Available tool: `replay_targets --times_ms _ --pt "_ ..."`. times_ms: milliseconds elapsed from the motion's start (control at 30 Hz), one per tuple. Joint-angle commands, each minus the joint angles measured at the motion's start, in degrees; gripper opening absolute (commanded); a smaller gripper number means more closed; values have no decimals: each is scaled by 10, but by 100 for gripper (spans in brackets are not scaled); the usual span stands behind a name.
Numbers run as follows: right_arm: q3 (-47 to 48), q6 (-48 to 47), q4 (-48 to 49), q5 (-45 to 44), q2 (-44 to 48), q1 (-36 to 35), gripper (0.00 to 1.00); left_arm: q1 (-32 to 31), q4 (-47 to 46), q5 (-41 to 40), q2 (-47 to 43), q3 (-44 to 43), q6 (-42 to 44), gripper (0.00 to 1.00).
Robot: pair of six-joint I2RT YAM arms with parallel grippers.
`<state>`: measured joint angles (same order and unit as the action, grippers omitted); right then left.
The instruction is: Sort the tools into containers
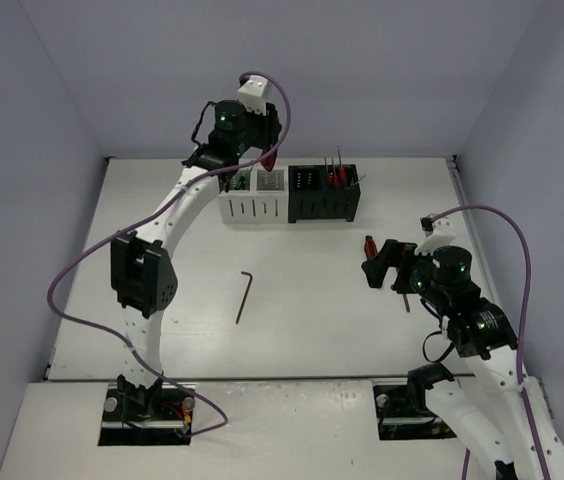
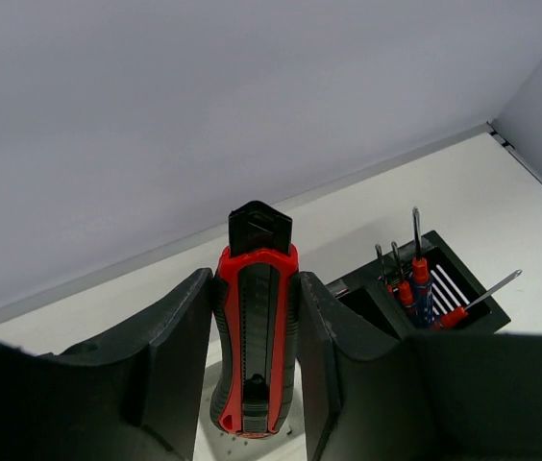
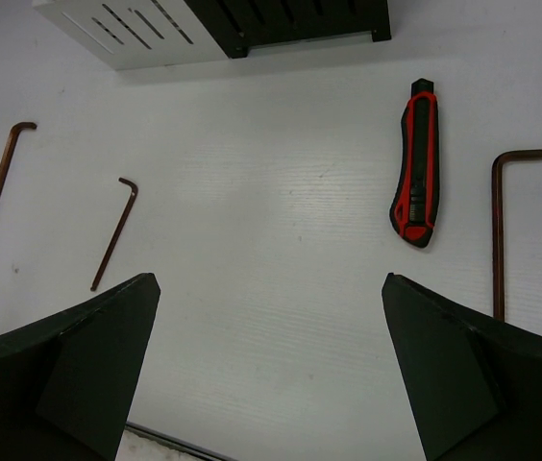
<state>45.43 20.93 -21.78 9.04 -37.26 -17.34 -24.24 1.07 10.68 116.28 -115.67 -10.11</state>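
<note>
**A:** Several tools are filed. Red- and blue-handled screwdrivers [image 2: 419, 279] stand upright in one compartment of the black container [image 1: 324, 208]. Something green shows in the white container [image 1: 255, 208], though I cannot make out what it is.

**B:** And what is left?

**A:** A fair share, I judge. A loose utility knife [image 3: 417, 163] lies flat on the table [image 3: 271, 192]. The first hex key [image 3: 498, 230] is just beside it, and the second hex key [image 3: 114, 233] and third hex key [image 3: 2, 173] lie well apart on the other side.

**B:** The arms?

**A:** The left gripper [image 2: 255, 307] is clamped on the held utility knife [image 2: 257, 384], carrying it upright over the white container. I cannot tell which compartment it is over. The right gripper [image 3: 269, 288] hovers above the loose tools with its jaws wide apart, holding nothing.

**B:** How does the held knife look?

**A:** It is chunky, with a red body, black grip inlays down the middle and a black nose at the upper end. No blade is showing that I can see. Its butt hangs over something white and perforated, probably the container's floor.
</note>
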Motion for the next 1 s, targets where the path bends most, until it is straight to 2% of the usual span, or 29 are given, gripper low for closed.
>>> replay_targets --times_ms 0,233,400,700,867,967 --pt "12 -3 24 13 -7 -4 100 -13 -103 2 1 -60 22 0" --pt "10 -2 23 15 -7 -4 100 -20 -117 -3 54 -52 24 0" --pt "9 -7 22 15 -11 -4 100 -21 -153 -9 57 -1 42 0" --pt "6 -13 22 11 -23 -4 100 -17 -169 -4 66 28 62 0" --pt "5 -16 22 7 -31 -3 100 -14 -170 3 74 46 57 10" --pt "2 -17 22 6 -33 -4 100 -9 -170 10 80 53 46 20"
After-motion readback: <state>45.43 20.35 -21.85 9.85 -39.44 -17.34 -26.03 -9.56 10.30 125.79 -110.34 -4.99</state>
